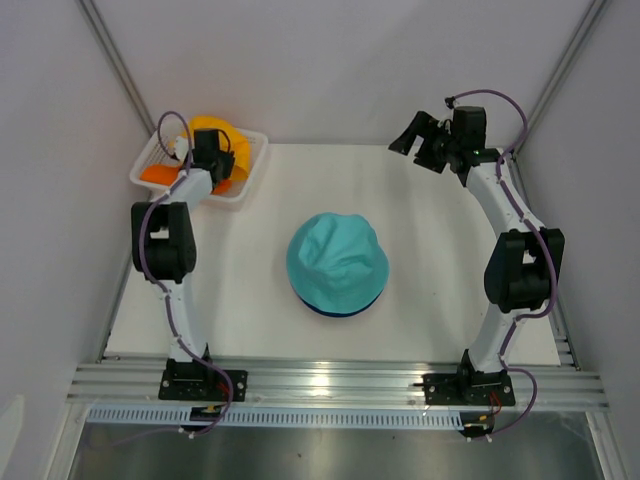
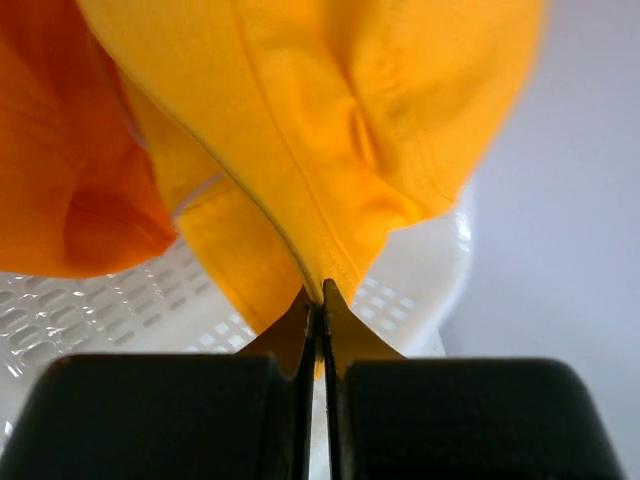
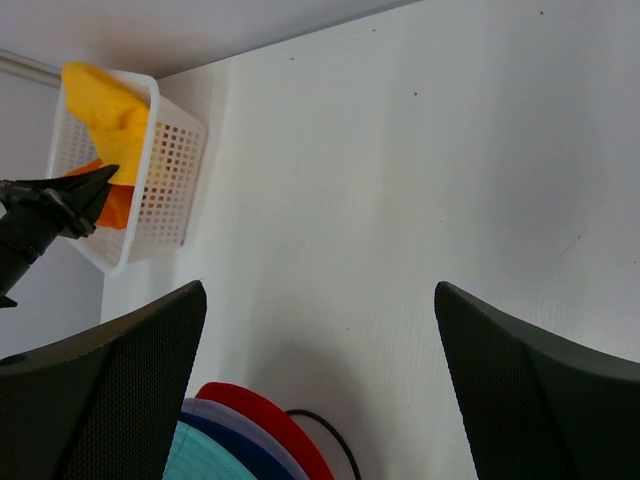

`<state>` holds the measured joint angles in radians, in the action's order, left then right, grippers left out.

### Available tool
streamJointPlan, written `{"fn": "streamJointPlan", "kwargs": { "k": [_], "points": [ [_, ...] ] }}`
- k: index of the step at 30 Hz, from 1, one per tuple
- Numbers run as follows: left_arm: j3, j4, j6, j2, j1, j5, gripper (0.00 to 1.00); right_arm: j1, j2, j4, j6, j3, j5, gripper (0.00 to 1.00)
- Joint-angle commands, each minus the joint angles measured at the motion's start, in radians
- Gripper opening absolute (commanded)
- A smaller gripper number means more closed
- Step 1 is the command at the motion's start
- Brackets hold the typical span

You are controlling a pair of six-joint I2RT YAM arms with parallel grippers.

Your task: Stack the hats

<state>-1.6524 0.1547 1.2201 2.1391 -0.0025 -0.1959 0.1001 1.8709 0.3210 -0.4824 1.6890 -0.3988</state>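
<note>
your left gripper (image 2: 318, 300) is pinched on the yellow hat (image 2: 330, 120), which stretches up-frame from the fingertips, over the basket (image 1: 255, 150) at upper left; your right gripper (image 3: 315, 295) is spread, upper right.

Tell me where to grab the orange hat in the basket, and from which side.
Pinch the bulging fold of the orange hat, probably from straight above: it lies crumpled low in the basket, whose walls block the sides. The left gripper is shut on the yellow hat; lift that clear first.
</note>
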Motion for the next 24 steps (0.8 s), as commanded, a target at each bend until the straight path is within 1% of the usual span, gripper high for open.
{"fn": "streamJointPlan", "kwargs": {
  "k": [1, 2, 3, 5, 6, 9, 10, 11, 12, 14, 15, 16, 17, 18, 19, 21, 22, 24],
  "points": [
    [0.035, -0.145, -0.145, -0.189, 0.035, 0.054, 0.01, -0.005, -0.050, -0.059, -0.030, 0.003, -0.037, 1.00],
    [0.060, -0.200, -0.151, -0.215, 0.038, 0.074, 0.01, -0.005, -0.065, -0.068, -0.036, -0.005, -0.049, 0.99],
    [0.069, -0.220, -0.154, -0.270, 0.039, 0.099, 0.01, -0.005, -0.093, -0.086, -0.041, -0.012, -0.055, 0.99],
    [0.106, -0.280, -0.174, -0.327, 0.042, 0.176, 0.01, -0.003, -0.121, -0.102, -0.058, -0.025, -0.084, 0.99],
    [0.108, -0.285, -0.179, -0.378, 0.044, 0.191, 0.01, -0.003, -0.143, -0.117, -0.065, -0.026, -0.100, 1.00],
    [0.082, -0.300, -0.202, -0.444, 0.044, 0.321, 0.01, -0.004, -0.176, -0.152, -0.094, -0.037, -0.144, 0.99],
    [0.057, -0.302, -0.203, -0.481, 0.042, 0.357, 0.01, -0.003, -0.194, -0.161, -0.102, -0.043, -0.150, 1.00],
    [0.022, -0.302, -0.203, -0.493, 0.042, 0.434, 0.01, -0.003, -0.203, -0.172, -0.117, -0.057, -0.162, 1.00],
    [-0.025, -0.276, -0.199, -0.504, 0.042, 0.470, 0.01, -0.003, -0.211, -0.190, -0.127, -0.063, -0.170, 0.99],
    [-0.072, -0.256, -0.173, -0.516, 0.032, 0.554, 0.01, -0.003, -0.228, -0.224, -0.165, -0.083, -0.205, 0.99],
    [-0.154, -0.229, -0.162, -0.516, 0.026, 0.628, 0.01, -0.003, -0.233, -0.238, -0.179, -0.090, -0.218, 0.99],
    [-0.182, -0.210, -0.150, -0.510, 0.010, 0.662, 0.01, -0.003, -0.248, -0.250, -0.191, -0.100, -0.228, 0.99],
    [-0.210, -0.198, -0.143, -0.505, -0.011, 0.691, 0.01, -0.003, -0.257, -0.272, -0.212, -0.121, -0.241, 0.99],
    [-0.283, -0.192, -0.139, -0.499, -0.036, 0.746, 0.01, -0.002, -0.268, -0.280, -0.219, -0.135, -0.238, 0.99],
    [-0.311, -0.176, -0.134, -0.492, -0.072, 0.772, 0.01, -0.003, -0.282, -0.287, -0.222, -0.150, -0.235, 0.99],
    [-0.420, -0.162, -0.134, -0.452, -0.117, 0.829, 0.01, -0.002, -0.328, -0.275, -0.216, -0.184, -0.203, 0.99],
    [-0.463, -0.155, -0.131, -0.438, -0.166, 0.842, 0.01, -0.003, -0.344, -0.264, -0.208, -0.195, -0.193, 0.99],
    [-0.495, -0.123, -0.133, -0.392, -0.218, 0.855, 0.01, -0.005, -0.400, -0.232, -0.182, -0.224, -0.160, 0.99]
  ]
}}
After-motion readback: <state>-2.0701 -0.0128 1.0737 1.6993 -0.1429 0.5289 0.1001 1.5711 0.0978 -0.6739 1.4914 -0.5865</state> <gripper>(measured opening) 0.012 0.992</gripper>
